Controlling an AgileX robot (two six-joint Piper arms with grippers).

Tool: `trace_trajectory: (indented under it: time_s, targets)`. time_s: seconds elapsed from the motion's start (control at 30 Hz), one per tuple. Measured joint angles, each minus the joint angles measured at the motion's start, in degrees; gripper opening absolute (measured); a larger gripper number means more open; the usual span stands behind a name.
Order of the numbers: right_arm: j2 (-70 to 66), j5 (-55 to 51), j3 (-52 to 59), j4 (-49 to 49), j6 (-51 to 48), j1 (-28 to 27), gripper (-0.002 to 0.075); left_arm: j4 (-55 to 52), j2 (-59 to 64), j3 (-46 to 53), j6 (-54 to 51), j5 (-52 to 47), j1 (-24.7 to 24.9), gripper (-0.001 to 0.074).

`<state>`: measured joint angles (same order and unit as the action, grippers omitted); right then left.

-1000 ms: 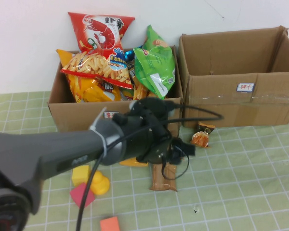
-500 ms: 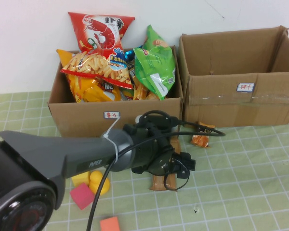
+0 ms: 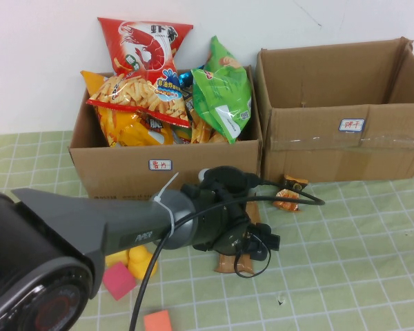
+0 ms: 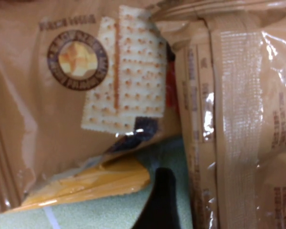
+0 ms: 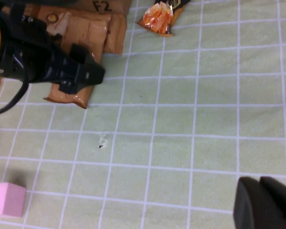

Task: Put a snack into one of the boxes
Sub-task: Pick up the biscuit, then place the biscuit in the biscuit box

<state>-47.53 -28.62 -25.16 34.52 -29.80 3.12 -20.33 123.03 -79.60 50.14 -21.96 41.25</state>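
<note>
Left box (image 3: 117, 172) heaped with chip bags, right box (image 3: 345, 148) open; left gripper (image 3: 252, 243) low over brown cracker packet (image 3: 233, 261) on mat before boxes, finger state unclear; right gripper (image 5: 264, 202) closed, empty, apart; light, crinkly, fragile; grip across narrow middle.

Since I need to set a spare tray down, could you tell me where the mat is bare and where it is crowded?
Bare mat lies in front of the empty right box; the right gripper hangs above it. Crowded: the left gripper sits low over the cracker packs by the full left box, the blocks beside it, and an orange snack.
</note>
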Motion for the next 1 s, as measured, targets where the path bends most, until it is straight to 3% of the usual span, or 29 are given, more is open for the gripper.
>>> trace_trajectory:
  time_s: [0.13, 0.2, 0.57, 0.8, 1.0]
  targets:
    - [0.0, 0.0, 0.0, 0.0, 0.0, 0.0, -0.0002, -0.1, 0.1, 0.0, 0.0, 0.0, 0.0, 0.0512]
    - [0.0, 0.0, 0.0, 0.0, 0.0, 0.0, -0.0002, -0.1, 0.2, -0.2, 0.0, -0.1, 0.0, 0.0435]
    - [0.0, 0.0, 0.0, 0.0, 0.0, 0.0, -0.0002, 4.1, -2.2, -0.3, -2.5, -4.0, 0.0, 0.0430]
    - [0.0, 0.0, 0.0, 0.0, 0.0, 0.0, -0.0002, 14.7, -9.5, -0.3, -15.3, -5.4, 0.6, 0.0430]
    - [0.0, 0.0, 0.0, 0.2, 0.0, 0.0, -0.0002, 20.3, -15.0, -0.3, -25.6, 7.7, 3.0, 0.0430]
